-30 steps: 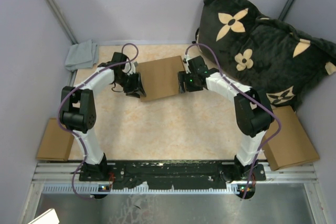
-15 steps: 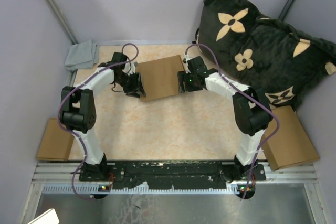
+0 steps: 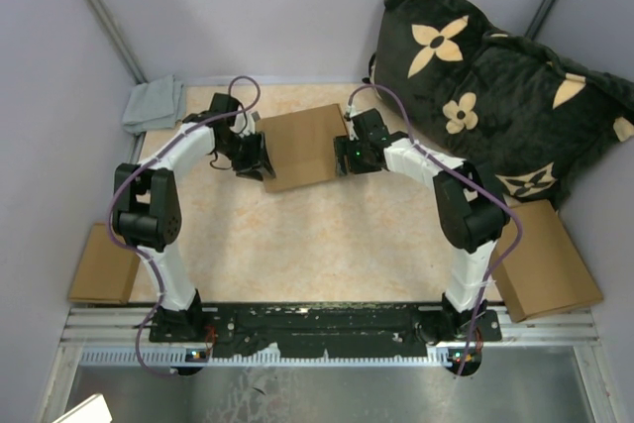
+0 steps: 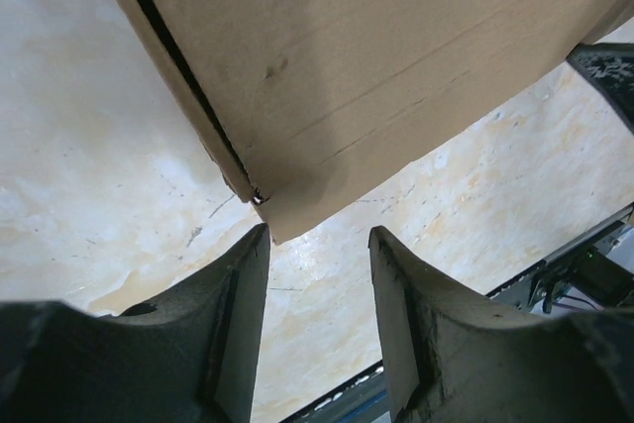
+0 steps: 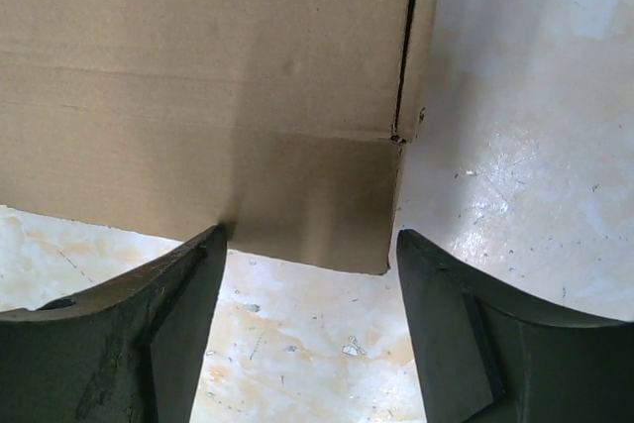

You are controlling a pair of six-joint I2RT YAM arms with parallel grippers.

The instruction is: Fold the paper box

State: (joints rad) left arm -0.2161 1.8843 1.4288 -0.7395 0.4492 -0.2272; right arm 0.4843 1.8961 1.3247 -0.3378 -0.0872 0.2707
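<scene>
Enclosure: plain grey walls [image 3: 248, 17] around a beige mottled tabletop [image 3: 317, 245].

Task item: the paper box [image 3: 302, 146] lies near the middle of the tabletop's far edge. It appears as a closed shallow box of plain brown cardboard, turned slightly askew to that edge.

Left pincer [image 3: 260, 160]: stands at the box's left side, near its front corner. In the wrist view its fingers [image 4: 243, 294] are parted with a moderate gap and nothing is between them. The box corner, showing a dark seam, sits just beyond the fingertips. Contact cannot be confirmed.

Right pincer [image 3: 342, 154]: stands at the box's right side. In the wrist view its fingers [image 5: 178, 304] are spread wide and hold nothing. The box's lower corner hangs just ahead of the gap, apart from both tips.

Other items: a grey cloth [image 3: 154, 104] at the far left corner. A dark cushion [image 3: 495, 86] with cream flower shapes beyond the far right corner. A flat brown cardboard piece [image 3: 102, 264] off the left edge. A second brown box [image 3: 550, 264] off the right edge.
</scene>
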